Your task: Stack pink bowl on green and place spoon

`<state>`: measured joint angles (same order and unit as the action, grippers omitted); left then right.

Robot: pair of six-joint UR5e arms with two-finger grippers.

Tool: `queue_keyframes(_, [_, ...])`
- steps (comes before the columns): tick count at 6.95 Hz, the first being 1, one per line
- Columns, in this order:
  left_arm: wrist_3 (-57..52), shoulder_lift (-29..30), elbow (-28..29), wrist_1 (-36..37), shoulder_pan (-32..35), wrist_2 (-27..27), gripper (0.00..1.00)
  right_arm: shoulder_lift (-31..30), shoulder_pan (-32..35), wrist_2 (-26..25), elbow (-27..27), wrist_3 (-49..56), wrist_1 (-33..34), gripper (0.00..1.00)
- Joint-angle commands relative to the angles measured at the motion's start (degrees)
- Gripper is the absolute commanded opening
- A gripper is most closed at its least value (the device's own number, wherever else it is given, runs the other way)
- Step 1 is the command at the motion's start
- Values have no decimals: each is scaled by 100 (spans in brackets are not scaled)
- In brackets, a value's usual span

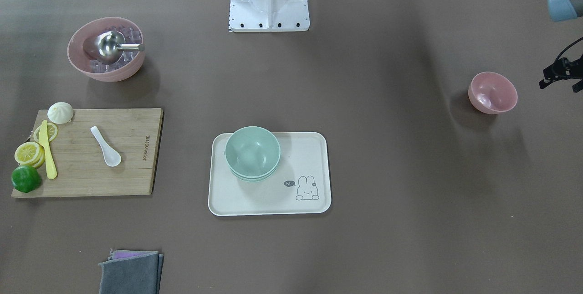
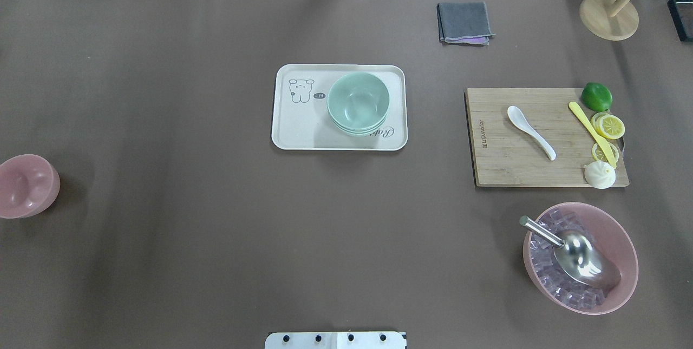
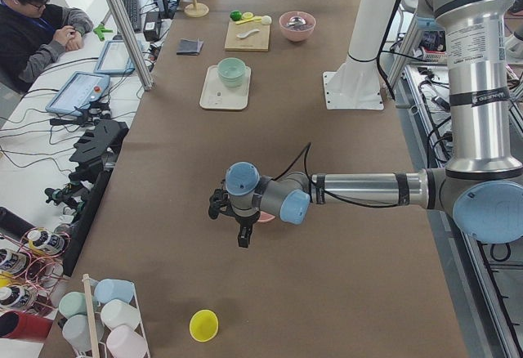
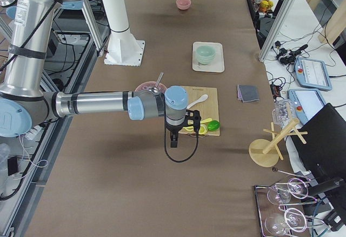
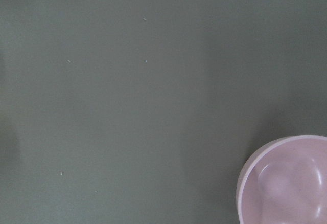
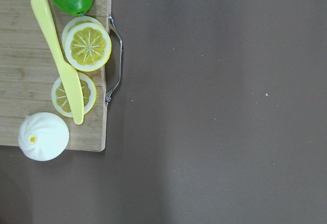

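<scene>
Logging small pink bowl (image 1: pixel 493 92) upright and empty on brown table cover (image 1: pixel 364 79) at left arm's end, well apart from all other items. Left gripper (image 3: pixel 230 221) above cover just beside it, not touching; only bowl's rim in a corner of left wrist view. Jaws wide open. Right gripper (image 4: pixel 173 139) over bare cover off handle end of bamboo cutting board (image 1: pixel 132 171); jaws wide open there too.

Stacked green bowls (image 1: pixel 252 152) upright on cream bunny tray (image 1: pixel 314 148), mid-table. White ceramic spoon (image 1: pixel 105 146) flat on board, hollow up, touching nothing else.

Along board's outer end: lime (image 1: pixel 26 178), lemon slices (image 1: pixel 28 152), yellow plastic knife (image 1: pixel 47 150) laid across slices, steamed bun (image 1: pixel 60 112) at corner. Near board, toward robot: large pink bowl (image 1: pixel 123 73) of ice cubes, steel scoop (image 1: pixel 109 47) inside, handle over rim. Folded grey cloth (image 1: pixel 131 272) at operators' edge.

Cover matte, faintly creased. White base plate (image 1: pixel 268 16) at robot's edge. Wooden stand (image 2: pixel 609 16) in far corner, yellow cup (image 3: pixel 203 325) at left end, seated operator (image 3: pixel 37 23) at side bench.
</scene>
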<state>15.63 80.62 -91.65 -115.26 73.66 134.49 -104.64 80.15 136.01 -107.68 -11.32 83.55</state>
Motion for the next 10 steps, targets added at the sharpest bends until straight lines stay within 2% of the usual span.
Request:
queue_keyframes(1, [520,-2,279,-725,-368,199,96,-30,-52,4,72,-89,-199,100])
queue_keyframes(2, [520,6,279,-769,-509,209,93,-30,-52,4,72,-89,-199,100])
queue_keyframes(3, [520,24,279,-804,-624,209,83,-30,-52,4,72,-81,-199,100])
queue_keyframes(4, [512,33,296,-813,-703,227,66,-30,-52,4,72,-81,-199,100])
queue_keyframes(5, [512,33,305,-822,-721,349,54,-21,-52,-4,80,-81,-199,100])
queue_keyframes(6, [503,33,314,-857,-748,376,52,-21,-52,4,80,-81,-199,100])
queue_keyframes(7, [503,42,314,-866,-757,385,44,-30,-52,-4,80,-81,-199,100])
queue_keyframes(9, [503,50,323,-866,-757,385,0,-21,-52,-4,80,-81,-199,100])
queue_keyframes(10, [503,51,323,-866,-757,385,0,-21,-52,-4,80,-81,-199,100])
